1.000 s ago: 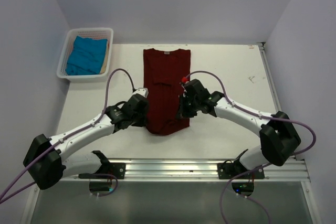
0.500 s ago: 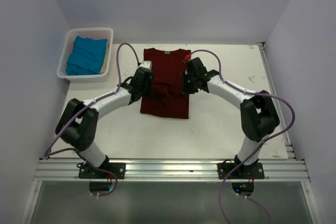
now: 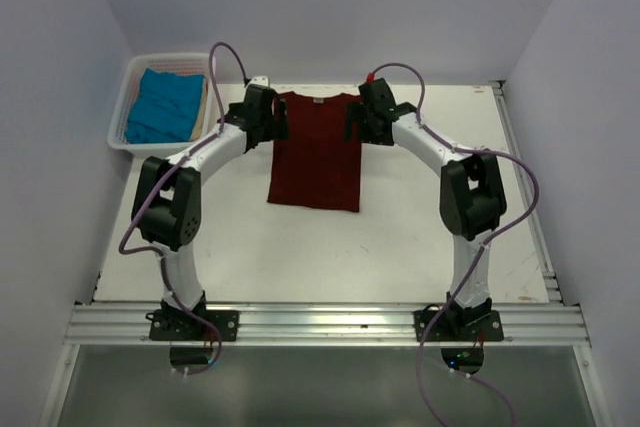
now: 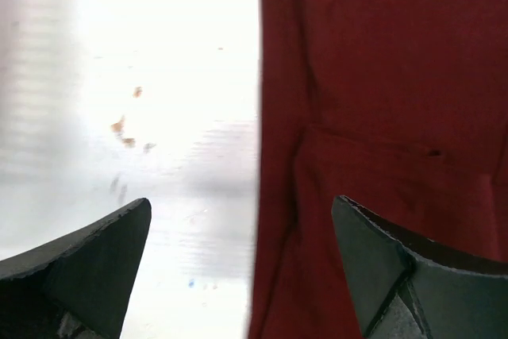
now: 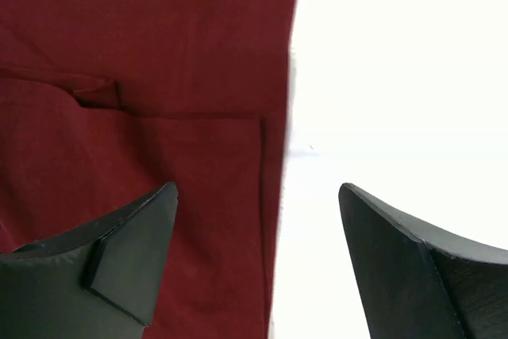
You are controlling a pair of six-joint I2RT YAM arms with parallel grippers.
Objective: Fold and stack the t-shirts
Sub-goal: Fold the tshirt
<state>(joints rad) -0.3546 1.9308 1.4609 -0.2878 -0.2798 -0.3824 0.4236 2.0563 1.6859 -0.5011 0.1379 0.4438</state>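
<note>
Progress looked partial: maroon t-shirt lay folded; left gripper and right gripper hung spread, empty; teal t-shirt sat folded in basket at ten o'clock.

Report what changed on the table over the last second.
Both arms swept away from their bases, carrying the near hem of the maroon t-shirt toward its collar, folding it shorter. The left gripper and right gripper then opened and let go. The teal t-shirt stayed in the basket.

Left gripper is hanging with jaws spread wide, empty | maroon t-shirt is lying flat, right | table is showing, left
</note>
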